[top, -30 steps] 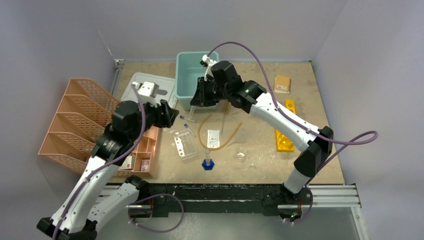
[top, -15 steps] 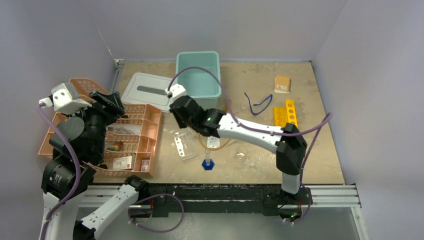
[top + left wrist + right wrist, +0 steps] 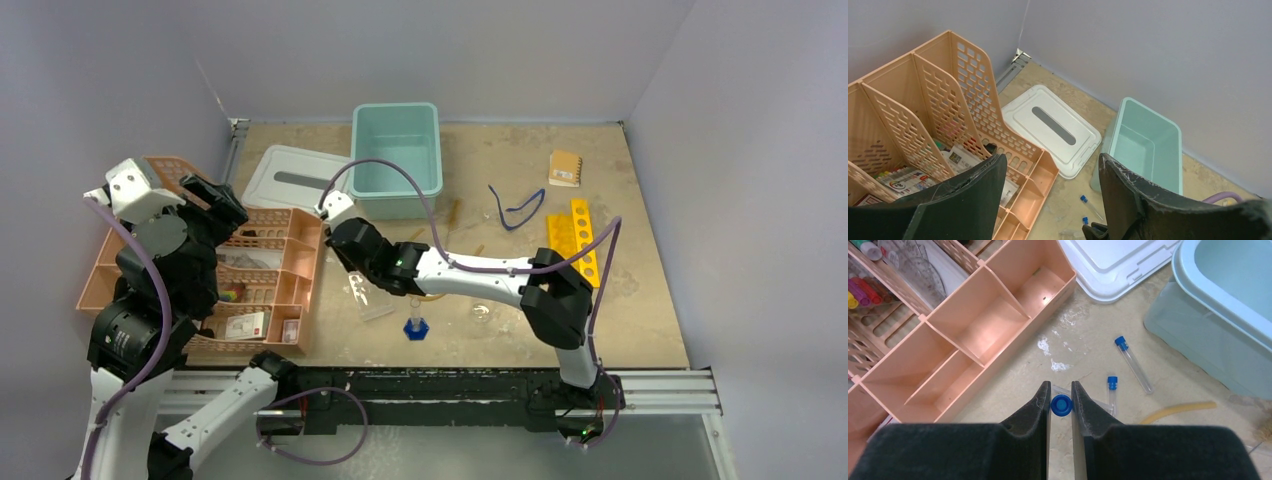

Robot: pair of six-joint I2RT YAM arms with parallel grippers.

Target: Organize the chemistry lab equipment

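Note:
My right gripper (image 3: 1060, 386) is shut on a blue-capped tube (image 3: 1061, 405), which I see cap-on between the pads, low over the table beside the peach tray (image 3: 973, 315). In the top view that gripper (image 3: 352, 268) sits just left of a clear holed rack (image 3: 368, 298). Two more blue-capped tubes (image 3: 1132, 357) (image 3: 1112, 392) lie on the table, near amber tubing (image 3: 1178, 410). My left gripper (image 3: 1051, 159) is open and empty, raised over the peach organizer (image 3: 150, 250). Blue-framed glasses (image 3: 517, 207), a blue-based cylinder (image 3: 415, 325) and a glass dish (image 3: 481, 312) rest on the table.
A teal bin (image 3: 396, 150) stands at the back with its white lid (image 3: 295, 180) lying to its left. A yellow rack (image 3: 572, 235) and a brown notebook (image 3: 565, 167) lie at the right. The peach file sorter and divided tray fill the left side.
The right arm swung from the teal bin down and left to the table by the peach tray. The left arm pulled back up and left, jaws widening. The glasses now show on the table.

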